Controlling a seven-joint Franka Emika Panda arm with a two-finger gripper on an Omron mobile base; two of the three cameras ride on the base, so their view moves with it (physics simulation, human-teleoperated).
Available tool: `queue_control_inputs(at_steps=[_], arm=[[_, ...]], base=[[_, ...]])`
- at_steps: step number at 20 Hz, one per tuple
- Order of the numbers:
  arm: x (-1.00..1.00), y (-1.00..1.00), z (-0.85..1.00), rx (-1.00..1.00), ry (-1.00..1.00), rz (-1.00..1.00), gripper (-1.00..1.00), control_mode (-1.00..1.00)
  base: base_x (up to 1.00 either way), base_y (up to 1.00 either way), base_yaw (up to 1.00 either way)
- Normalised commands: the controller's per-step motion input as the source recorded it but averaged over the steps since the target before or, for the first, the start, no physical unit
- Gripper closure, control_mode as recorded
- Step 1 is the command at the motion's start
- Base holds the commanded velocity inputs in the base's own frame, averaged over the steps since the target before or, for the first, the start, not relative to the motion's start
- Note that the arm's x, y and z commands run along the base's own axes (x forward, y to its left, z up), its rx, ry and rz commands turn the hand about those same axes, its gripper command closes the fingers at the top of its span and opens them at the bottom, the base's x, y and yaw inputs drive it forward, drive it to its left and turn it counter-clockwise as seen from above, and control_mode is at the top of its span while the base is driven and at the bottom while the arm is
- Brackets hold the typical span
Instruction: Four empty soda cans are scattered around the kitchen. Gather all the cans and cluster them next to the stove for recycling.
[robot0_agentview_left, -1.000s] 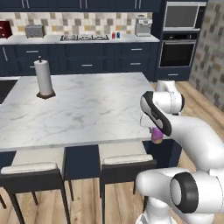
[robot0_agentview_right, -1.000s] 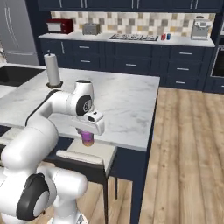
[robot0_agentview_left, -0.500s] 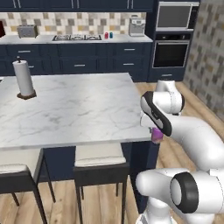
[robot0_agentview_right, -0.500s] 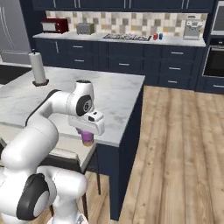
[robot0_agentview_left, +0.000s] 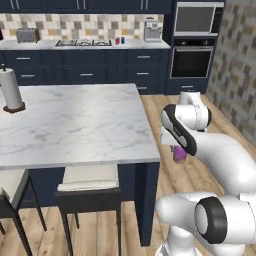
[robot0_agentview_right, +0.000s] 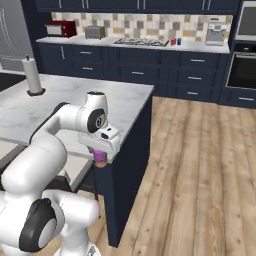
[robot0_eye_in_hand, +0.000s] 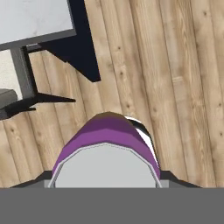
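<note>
We see the gripper (robot0_agentview_right: 101, 156) hanging in the air off the near right corner of the island (robot0_agentview_left: 75, 125), over the wooden floor (robot0_agentview_right: 200, 165), with a purple soda can (robot0_agentview_right: 101, 159) pinched between its jaws. From the left base camera the same can (robot0_agentview_left: 179, 155) peeks out below the white wrist, just beyond the island's edge. Looking down along the hand, we find the can's silvery top and purple side (robot0_eye_in_hand: 107, 135) right under us, with floorboards and the island's corner behind it.

Across the kitchen from the island, the stove (robot0_agentview_right: 140, 42) sits in the back counter (robot0_agentview_left: 85, 45). Two small cans, one red (robot0_agentview_right: 173, 41) and one blue (robot0_agentview_right: 179, 41), stand just to the right of the stove. On the island's far left stands a paper-towel roll (robot0_agentview_left: 11, 90), and a stool (robot0_agentview_left: 90, 187) is tucked under the near side.
</note>
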Motion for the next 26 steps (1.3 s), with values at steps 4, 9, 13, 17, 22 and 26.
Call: queue_control_inputs(at_steps=[4,9,13,17,22,26], arm=[[0.00,0.00,0.00,0.00,0.00,0.00,1.00,1.00],[0.00,0.00,0.00,0.00,0.00,0.00,1.00,1.00],[0.00,0.00,0.00,0.00,0.00,0.00,1.00,1.00],[0.00,0.00,0.00,0.00,0.00,0.00,1.00,1.00],[0.00,0.00,0.00,0.00,0.00,0.00,1.00,1.00],[0.00,0.00,0.00,0.00,0.00,0.00,1.00,1.00]], base=[[0.22,-0.52,0.12],[0.29,-0.48,0.15],[0.31,-0.49,0.11],[0.40,-0.50,0.04],[0.43,-0.51,0.01],[0.45,-0.51,0.00]])
